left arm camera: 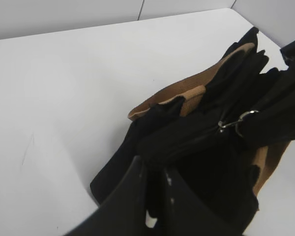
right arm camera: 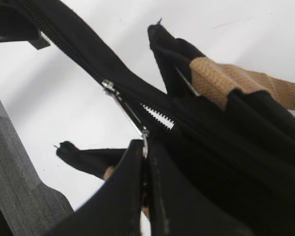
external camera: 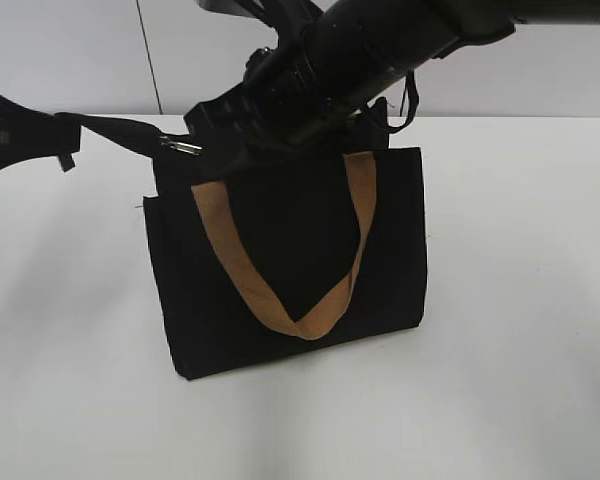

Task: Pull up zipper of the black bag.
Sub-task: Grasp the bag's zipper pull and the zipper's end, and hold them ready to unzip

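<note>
Zipper (right arm camera: 157,117) pull tab (right arm camera: 130,114) pinched tight in right gripper (right arm camera: 144,147), teeth only visible on right wrist cam, left gripper (left arm camera: 155,184) clamped on black bag (external camera: 290,260) fabric end, bag upright mid white table (external camera: 520,380), tan handle (external camera: 280,290) drooping in front view

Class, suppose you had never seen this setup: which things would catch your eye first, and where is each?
The black bag stands mid-table, a tan strap handle looped down its front. At its top left corner the left gripper pulls the zipper tail taut. In the right wrist view, the right gripper pinches the silver pull tab, with white zipper teeth showing beside it.
</note>
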You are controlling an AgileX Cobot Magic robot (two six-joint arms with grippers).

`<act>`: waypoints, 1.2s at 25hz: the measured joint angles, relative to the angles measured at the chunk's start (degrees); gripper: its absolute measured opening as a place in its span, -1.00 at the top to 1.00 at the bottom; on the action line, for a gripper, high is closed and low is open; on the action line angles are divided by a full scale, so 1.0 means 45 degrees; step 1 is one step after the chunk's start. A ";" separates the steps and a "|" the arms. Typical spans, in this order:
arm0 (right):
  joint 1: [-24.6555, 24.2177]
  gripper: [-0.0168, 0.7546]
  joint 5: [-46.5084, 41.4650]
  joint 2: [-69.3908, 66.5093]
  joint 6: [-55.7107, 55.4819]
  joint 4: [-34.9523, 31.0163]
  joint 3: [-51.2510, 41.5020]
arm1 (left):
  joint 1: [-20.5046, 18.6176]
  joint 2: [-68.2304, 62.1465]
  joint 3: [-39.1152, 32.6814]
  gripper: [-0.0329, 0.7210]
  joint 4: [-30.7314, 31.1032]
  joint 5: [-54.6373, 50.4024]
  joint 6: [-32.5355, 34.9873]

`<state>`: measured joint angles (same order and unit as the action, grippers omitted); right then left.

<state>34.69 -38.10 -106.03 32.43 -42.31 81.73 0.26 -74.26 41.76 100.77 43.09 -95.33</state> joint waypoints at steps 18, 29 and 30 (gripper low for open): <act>-0.1967 0.99 -0.3682 0.0482 -0.1179 0.4392 0.0904 | -0.0013 -0.0454 -0.0038 0.89 0.0001 -0.0070 -0.0006; -0.2472 0.99 -0.5151 0.1043 -0.1193 0.6926 0.0940 | 0.0004 -0.0454 -0.0038 0.89 0.0001 -0.0027 -0.0006; -0.2472 0.99 -0.5151 0.1043 -0.1193 0.6926 0.0940 | 0.0004 -0.0454 -0.0038 0.89 0.0001 -0.0071 -0.0006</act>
<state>23.57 -61.28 -101.34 27.06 -11.14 85.96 0.28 -76.30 41.59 100.77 42.77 -95.36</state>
